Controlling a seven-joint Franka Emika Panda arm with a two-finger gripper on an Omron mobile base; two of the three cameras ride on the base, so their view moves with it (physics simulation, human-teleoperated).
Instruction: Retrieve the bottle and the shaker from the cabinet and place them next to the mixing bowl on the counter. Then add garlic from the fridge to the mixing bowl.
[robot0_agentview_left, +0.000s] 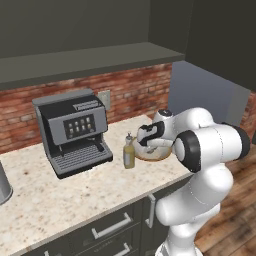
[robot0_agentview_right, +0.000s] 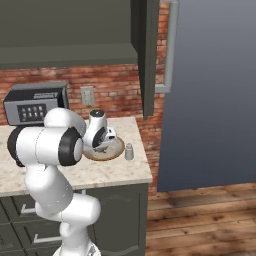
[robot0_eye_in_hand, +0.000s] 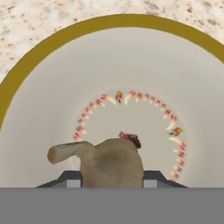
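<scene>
Kitchen: coffee machine (robot0_agentview_left: 72, 131), counter (robot0_agentview_left: 60, 195), cabinets (robot0_agentview_left: 75, 60).

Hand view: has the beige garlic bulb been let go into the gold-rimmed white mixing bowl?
No, the beige garlic bulb sits between the gripper fingertips, above the gold-rimmed white mixing bowl.

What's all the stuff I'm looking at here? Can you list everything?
bowl: one, white with mustard rim, on counter near its right end
garlic: one, beige, between the end effector's fingers, over the bowl
bottle: one, yellowish, on counter left of bowl
shaker: one, grey, on counter right of bowl
coffee machine: one, grey and black, on counter against the brick wall
counter: one, speckled beige, over dark drawers
fridge: one, grey, right of counter
arm: one, white
end effector: one, dark, shut on garlic
</scene>
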